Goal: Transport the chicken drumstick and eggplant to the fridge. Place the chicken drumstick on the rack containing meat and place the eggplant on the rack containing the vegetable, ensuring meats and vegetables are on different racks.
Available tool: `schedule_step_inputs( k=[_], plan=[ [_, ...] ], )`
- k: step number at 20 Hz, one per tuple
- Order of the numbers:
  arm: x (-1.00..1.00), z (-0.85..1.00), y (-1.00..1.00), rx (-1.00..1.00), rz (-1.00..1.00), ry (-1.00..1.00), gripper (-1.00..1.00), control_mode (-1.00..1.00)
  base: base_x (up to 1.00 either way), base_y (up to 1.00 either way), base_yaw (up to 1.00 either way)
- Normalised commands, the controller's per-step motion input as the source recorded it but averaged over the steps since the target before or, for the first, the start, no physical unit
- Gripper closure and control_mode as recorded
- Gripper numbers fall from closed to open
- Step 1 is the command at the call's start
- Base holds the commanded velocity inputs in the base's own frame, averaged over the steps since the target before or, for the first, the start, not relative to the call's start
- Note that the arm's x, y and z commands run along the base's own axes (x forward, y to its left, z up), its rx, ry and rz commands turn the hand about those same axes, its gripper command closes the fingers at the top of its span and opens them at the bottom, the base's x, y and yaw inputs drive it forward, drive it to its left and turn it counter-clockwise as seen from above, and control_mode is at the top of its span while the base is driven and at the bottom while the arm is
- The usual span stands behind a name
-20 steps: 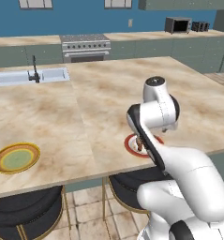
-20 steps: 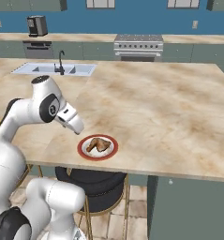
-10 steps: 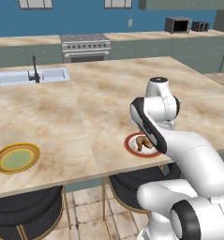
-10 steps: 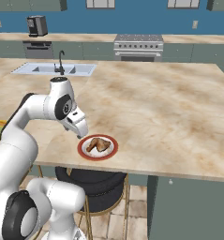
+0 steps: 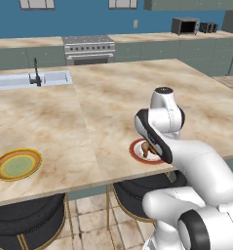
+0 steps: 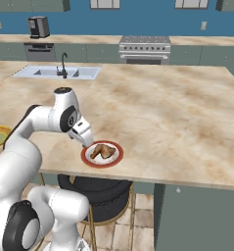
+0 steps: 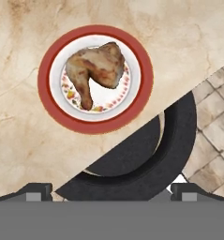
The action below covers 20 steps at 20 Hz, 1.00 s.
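Observation:
The chicken drumstick (image 7: 97, 68) is a golden-brown roasted piece lying on a white plate with a red rim (image 7: 48, 101), near the front edge of the marble island. The same drumstick (image 6: 103, 151) (image 5: 146, 148) appears in both base views. My gripper (image 6: 87, 143) hangs just left of and above the plate, pointing down at it. In the hand view the gripper (image 7: 111, 193) is open, its two dark fingertips (image 7: 36, 191) wide apart with nothing between them. The eggplant and the fridge are out of view.
A yellow-green plate (image 5: 16, 164) lies at the island's front left. A sink with a faucet (image 6: 57, 72) is set in the far left, and a stove (image 6: 144, 48) stands at the back wall. Black stools (image 7: 172, 150) stand below the island's edge over the tiled floor.
The arm has swung forward and down, bringing the hand closer to the red-rimmed plate. The jaws stayed open. The drumstick and plate have not moved.

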Motion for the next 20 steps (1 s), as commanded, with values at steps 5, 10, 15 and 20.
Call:
schedule_step_inputs(
  k=[5,10,15,20],
  plan=[
    [0.10,-0.38,-0.06,0.00,0.00,-0.03,-1.00,-1.00,0.00,0.00,0.00],
    [0.26,-0.25,-0.14,0.00,0.00,-0.05,-1.00,-1.00,0.00,0.00,0.00],
    [0.50,-0.23,-0.02,0.00,0.00,-0.01,-1.00,-1.00,0.00,0.00,0.00],
    [0.57,-0.26,0.00,0.00,0.00,0.00,-1.00,-1.00,0.00,0.00,0.00]
  ],
)
